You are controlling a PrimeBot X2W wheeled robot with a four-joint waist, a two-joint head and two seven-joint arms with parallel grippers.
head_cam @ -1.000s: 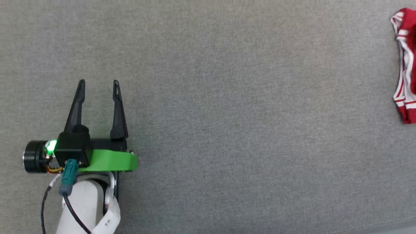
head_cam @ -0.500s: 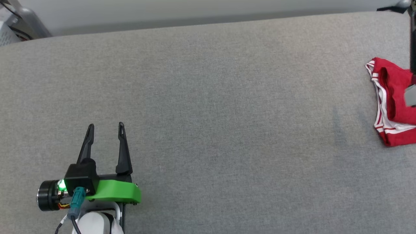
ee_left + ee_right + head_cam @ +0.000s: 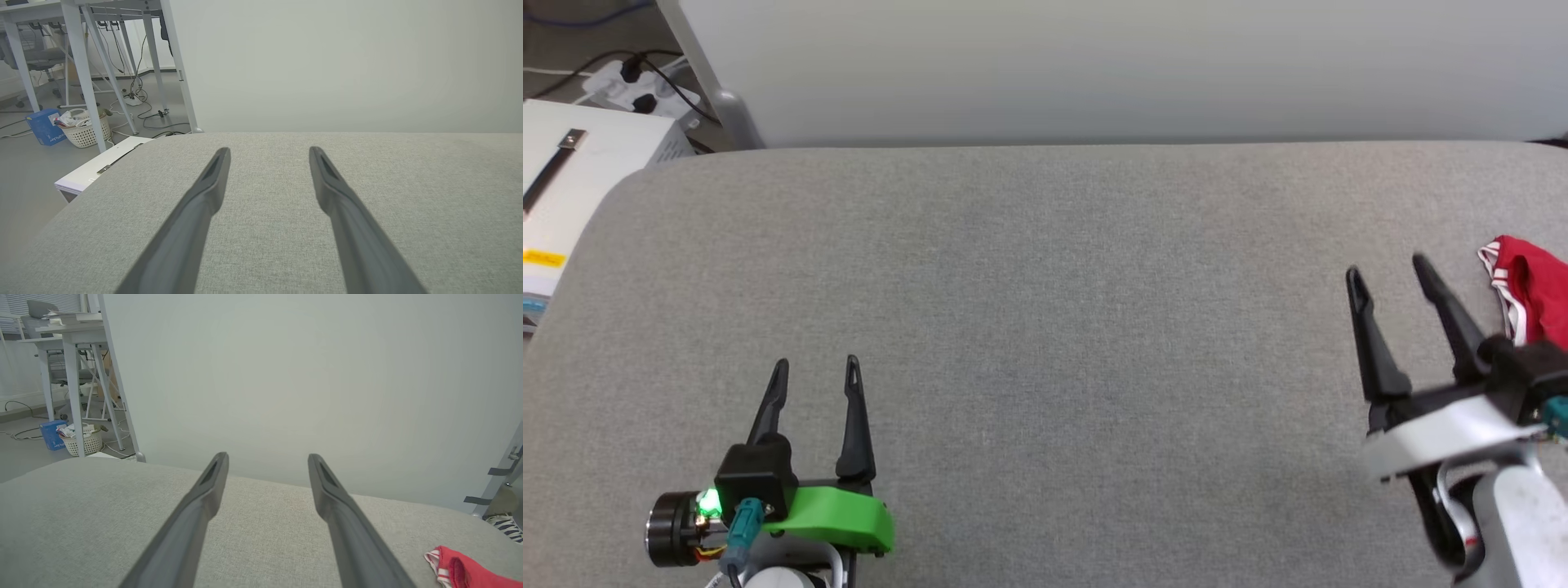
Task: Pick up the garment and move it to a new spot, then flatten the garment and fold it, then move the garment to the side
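- Lying folded at the far right edge of the head view, the garment [image 3: 1531,290] rests on the grey fabric surface [image 3: 1045,269]. Red cloth and red-and-white striped trim are visible. The frame edge cuts off the rest.
- The right gripper [image 3: 1386,265] stands at the lower right of the head view. Its two fingers are spread apart with nothing between them, and the tips point up and slightly left.
- The garment sits just beside the right gripper, on its outer side, partly hidden behind the gripper body. In the right wrist view it lies at the lower right corner, apart from both fingers.
- The left gripper [image 3: 817,362] stands at the lower left of the head view. Its fingers are parted and hold nothing. It is well apart from the garment.
- In the left wrist view, both fingers extend over bare grey fabric.
- A pale wall panel [image 3: 1094,65] rises behind the surface's far edge.
- A white cabinet [image 3: 580,155] stands beside the surface's far left corner.
- A woven basket [image 3: 83,130] and a blue box [image 3: 43,126] sit on the floor, touching or nearly so.
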